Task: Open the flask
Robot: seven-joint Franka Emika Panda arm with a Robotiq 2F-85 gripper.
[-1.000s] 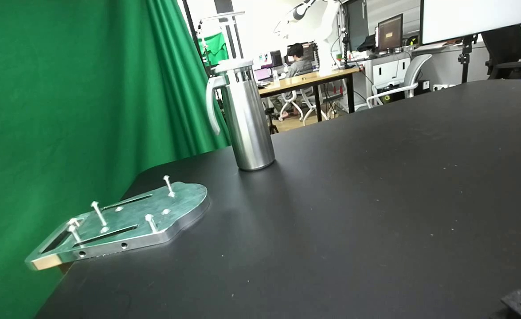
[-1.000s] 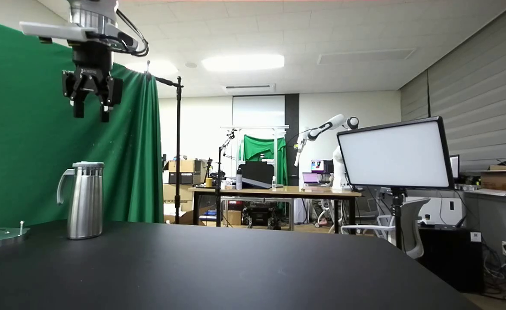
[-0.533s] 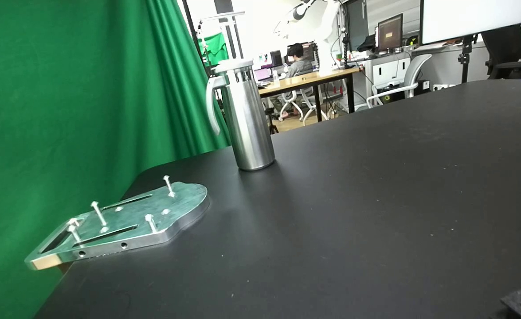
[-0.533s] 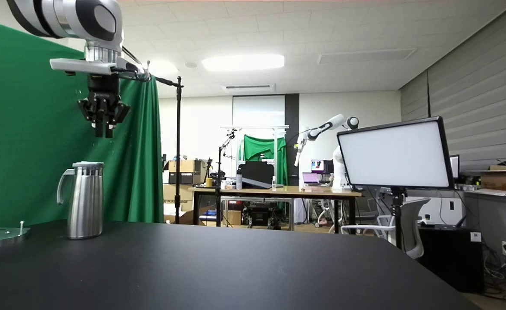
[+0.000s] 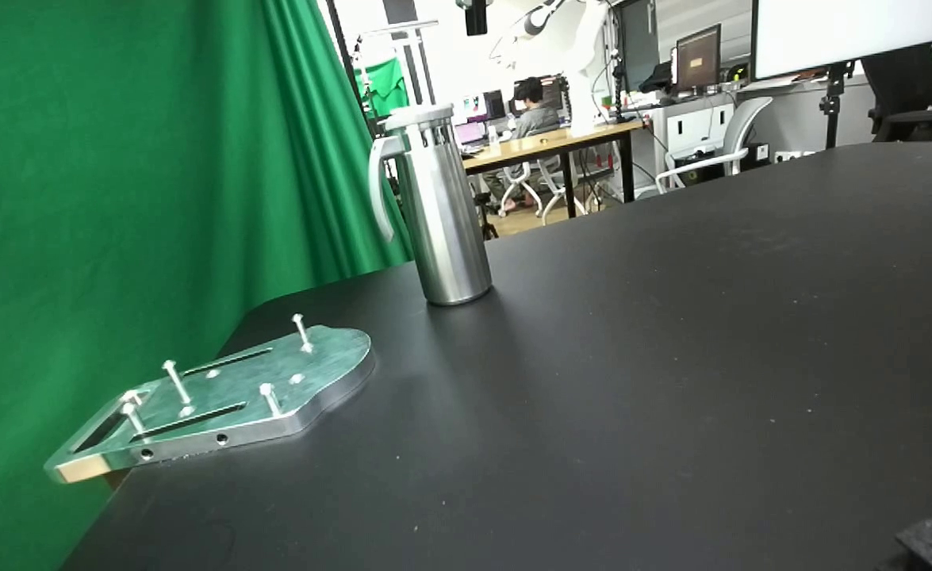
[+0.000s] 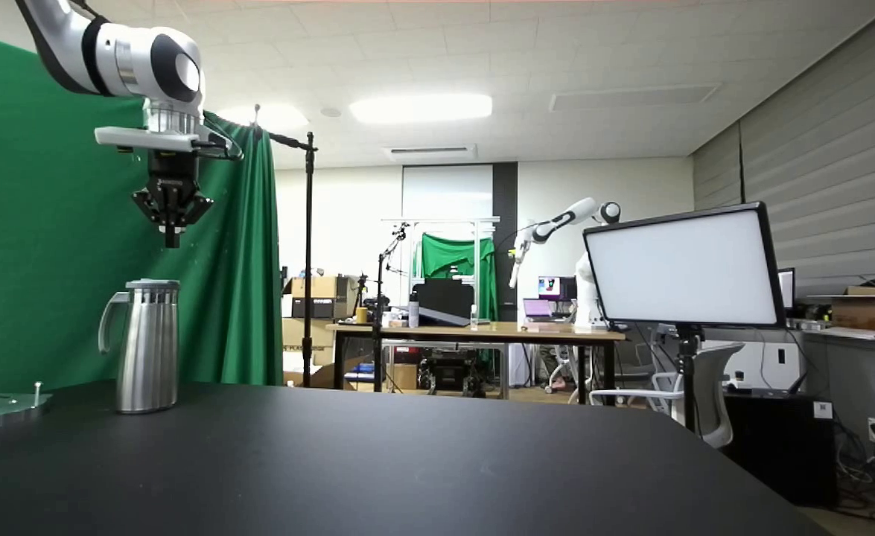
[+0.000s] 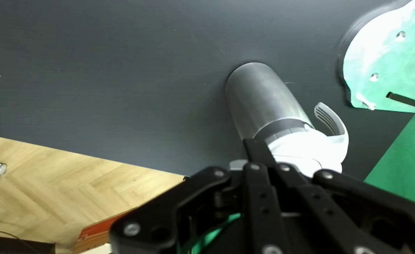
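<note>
The flask [image 6: 148,353], a tall brushed-steel cylinder, stands upright on the black table in both exterior views [image 5: 448,222]. Its pale grey lid [image 6: 153,284] is in place on top, and a light curved handle [image 5: 378,186] juts from one side. My gripper [image 6: 172,243] points straight down above the lid, a visible gap between them. Its fingers are pressed together with nothing between them. Only a dark fingertip [image 5: 476,20] shows at the top of an exterior view. In the wrist view the gripper [image 7: 256,141] overlaps and partly hides the lid [image 7: 304,148].
A flat greenish plate with upright pegs [image 5: 335,353] lies beside the flask on the handle side, overhanging the table edge. A green curtain [image 5: 116,198] hangs behind both. The black table [image 5: 632,357] extends away on the other side. A lit panel on a stand [image 6: 683,264] stands beyond it.
The gripper's fingers have come together from open. The arm has descended toward the flask's lid, bringing a fingertip into the top of an exterior view. The flask has not moved.
</note>
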